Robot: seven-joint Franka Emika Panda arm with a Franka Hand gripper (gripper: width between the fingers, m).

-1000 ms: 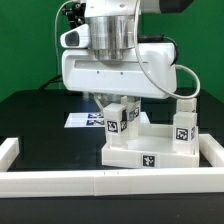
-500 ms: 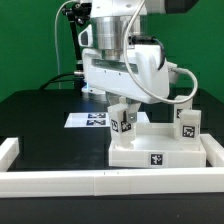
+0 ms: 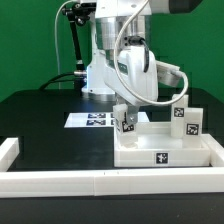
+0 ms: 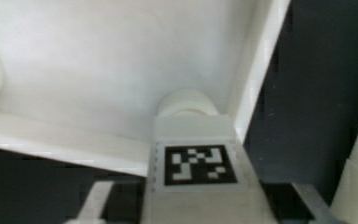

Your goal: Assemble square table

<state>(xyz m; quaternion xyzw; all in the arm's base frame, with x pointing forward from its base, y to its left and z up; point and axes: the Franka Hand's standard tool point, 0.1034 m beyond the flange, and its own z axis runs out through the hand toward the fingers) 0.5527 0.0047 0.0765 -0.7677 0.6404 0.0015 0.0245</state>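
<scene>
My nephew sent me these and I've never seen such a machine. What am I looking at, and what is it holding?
It is a robot arm whose gripper has two fingers. One picture comes from a camera off the arm; the other from a camera on its wrist, looking down past the fingers. On the black table lies a white square tabletop with leg blocks, one standing at its far corner. Another leg sits between the fingers, seemingly gripped. Behind lies a flat marker board; in front, a low white wall.
</scene>
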